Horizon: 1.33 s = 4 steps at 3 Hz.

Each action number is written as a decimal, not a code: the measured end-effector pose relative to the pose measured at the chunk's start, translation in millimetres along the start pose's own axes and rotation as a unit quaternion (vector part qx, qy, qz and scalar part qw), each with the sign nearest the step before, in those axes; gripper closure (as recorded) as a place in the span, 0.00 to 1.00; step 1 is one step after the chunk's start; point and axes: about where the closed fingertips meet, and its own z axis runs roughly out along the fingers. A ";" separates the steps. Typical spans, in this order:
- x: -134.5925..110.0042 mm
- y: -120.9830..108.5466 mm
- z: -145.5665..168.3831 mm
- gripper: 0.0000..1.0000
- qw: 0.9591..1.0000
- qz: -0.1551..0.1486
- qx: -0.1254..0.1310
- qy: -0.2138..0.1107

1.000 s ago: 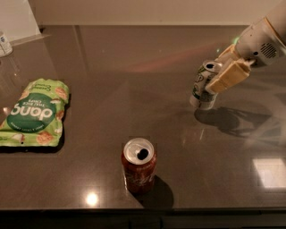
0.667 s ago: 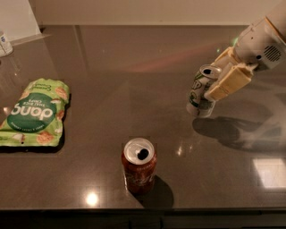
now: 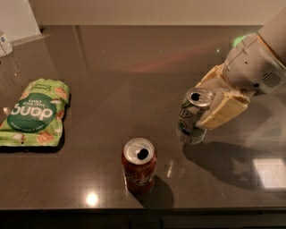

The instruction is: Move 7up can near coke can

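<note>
Dark grey polished countertop [image 3: 111, 67] across nearly the whole view, glossy enough to mirror the room: a small round glint of lamp near the front edge, a pale square of light at the right, a faint reddish streak across the middle. Behind it, a plain pale wall [image 3: 156, 11] along the top. At the far left corner, a white panel [image 3: 15, 18] standing on the surface. Beside it, at the very edge, a small clear object [image 3: 3, 44], too cut off to name.

On the right, a white arm [image 3: 254, 67] reaching in from the upper corner and ending in the gripper [image 3: 202, 106]. Cream fingers [image 3: 222, 112] clamped on the 7up can [image 3: 191, 120], one in front and one behind. Silver-grey with a green logo, top turned toward the camera, slightly tilted; cannot tell whether its base touches the surface. Dark shadow thrown to the right beneath arm and can.

Nearer the front edge, upright and free, the coke can [image 3: 139, 166], red with white script, silver top. Left of the 7up can and closer to the camera, near but apart, bare counter between.

At the left, lying flat, a green Dang chip bag [image 3: 35, 114], well apart from both cans.
</note>
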 end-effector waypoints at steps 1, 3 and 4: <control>0.0 0.0 0.0 1.00 1.000 0.000 0.000 0.000; 4.0 20.9 16.5 1.00 1.000 -0.019 -0.015 0.014; 2.8 35.5 29.0 1.00 0.999 -0.032 -0.029 0.015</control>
